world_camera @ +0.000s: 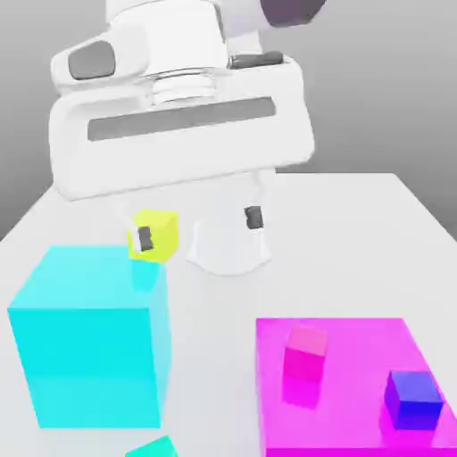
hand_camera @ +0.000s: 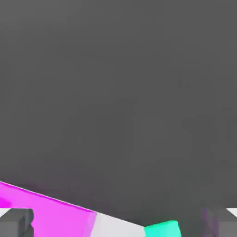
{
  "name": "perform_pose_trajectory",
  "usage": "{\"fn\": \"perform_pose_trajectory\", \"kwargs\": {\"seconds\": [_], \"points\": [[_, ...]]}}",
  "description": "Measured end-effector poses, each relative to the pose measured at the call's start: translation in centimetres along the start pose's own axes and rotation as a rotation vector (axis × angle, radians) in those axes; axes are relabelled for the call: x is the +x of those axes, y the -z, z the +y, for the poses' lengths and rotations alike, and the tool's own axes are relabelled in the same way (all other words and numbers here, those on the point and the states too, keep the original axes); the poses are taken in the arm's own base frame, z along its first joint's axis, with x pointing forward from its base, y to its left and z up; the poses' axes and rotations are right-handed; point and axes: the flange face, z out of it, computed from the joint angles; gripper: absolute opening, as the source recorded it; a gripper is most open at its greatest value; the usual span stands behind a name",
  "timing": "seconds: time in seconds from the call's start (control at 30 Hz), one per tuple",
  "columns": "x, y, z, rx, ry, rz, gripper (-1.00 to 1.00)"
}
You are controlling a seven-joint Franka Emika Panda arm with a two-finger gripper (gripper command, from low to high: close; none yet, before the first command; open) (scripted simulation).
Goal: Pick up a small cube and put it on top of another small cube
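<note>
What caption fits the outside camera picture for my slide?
Open tool hangs above the table near a yellow cube, cyan block and magenta slab.

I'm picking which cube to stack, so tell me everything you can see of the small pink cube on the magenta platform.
The small pink cube looks like a plain, matte, solid block, with a lighter top face and a deeper magenta-pink front. It sits flat and upright on the large flat magenta platform, toward the exterior view's left side of it. It stands apart from the small blue cube. Nothing but the platform touches it.
</note>
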Motion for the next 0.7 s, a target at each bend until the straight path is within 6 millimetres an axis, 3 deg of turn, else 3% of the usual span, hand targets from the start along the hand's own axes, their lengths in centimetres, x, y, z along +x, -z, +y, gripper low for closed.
{"fn": "perform_pose_trajectory", "kwargs": {"seconds": [0.23,0.43,0.57,0.6,0.7], "points": [[-0.2,-10.8,3.9,-0.115,0.091,-0.114,0.0],[-1.3,-18.6,8.3,-0.233,0.181,-0.193,0.0],[-2.3,-24.3,10.3,-0.25,0.195,-0.202,0.0],[-2.5,-25.1,10.5,-0.25,0.195,-0.203,-1.0],[-2.5,-25.1,10.5,-0.25,0.194,-0.204,-1.0]]}}
